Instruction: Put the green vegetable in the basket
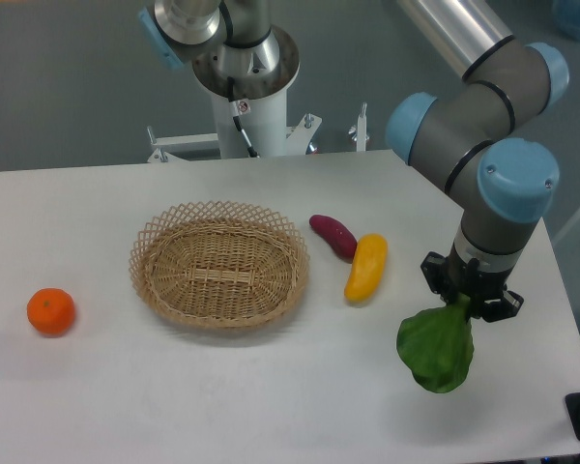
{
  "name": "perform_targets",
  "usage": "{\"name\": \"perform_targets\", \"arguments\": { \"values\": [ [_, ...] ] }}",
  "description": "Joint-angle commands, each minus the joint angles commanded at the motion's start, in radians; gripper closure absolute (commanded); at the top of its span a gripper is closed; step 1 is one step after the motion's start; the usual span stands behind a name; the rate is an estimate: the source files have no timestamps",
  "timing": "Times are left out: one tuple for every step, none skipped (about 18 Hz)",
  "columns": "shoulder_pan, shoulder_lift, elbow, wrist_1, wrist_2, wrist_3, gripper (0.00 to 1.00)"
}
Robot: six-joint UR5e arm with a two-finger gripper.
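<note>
The green vegetable (435,350), a bok choy with broad dark green leaves, hangs from my gripper (461,302) at the right side of the table, leaves pointing down, just above the surface. My gripper is shut on its stalk end, which is hidden between the fingers. The basket (218,264), a light tan oval wicker one with a looped rim, sits empty left of the table's middle, well to the left of my gripper.
A yellow elongated fruit (366,268) and a purple sweet potato (333,235) lie between the basket and my gripper. An orange (51,311) sits at the far left. The robot base (244,87) stands behind the table. The table's right edge is close to my gripper.
</note>
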Motion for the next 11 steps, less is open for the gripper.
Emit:
{"name": "perform_targets", "arguments": {
  "values": [
    [0.0,0.0,-0.002,0.0,0.002,0.0,0.94],
    [0.0,0.0,0.0,0.002,0.0,0.0,0.95],
    [0.0,-0.005,0.002,0.003,0.002,0.0,0.94],
    [-0.002,-0.005,0.002,0.002,0.002,0.0,0.94],
    [-0.002,-0.006,0.002,0.002,0.002,0.0,0.94],
    [-0.003,-0.009,0.005,0.002,0.002,0.0,0.94],
    [-0.005,-0.009,0.006,0.002,0.002,0.0,0.94],
    [-0.005,-0.009,0.006,0.0,0.003,0.0,0.94],
    [-0.006,-0.012,0.006,0.002,0.002,0.0,0.94],
    [-0.006,-0.015,0.006,0.002,0.0,0.0,0.95],
    [-0.005,-0.015,0.009,0.002,-0.003,0.0,0.96]
  ]
}}
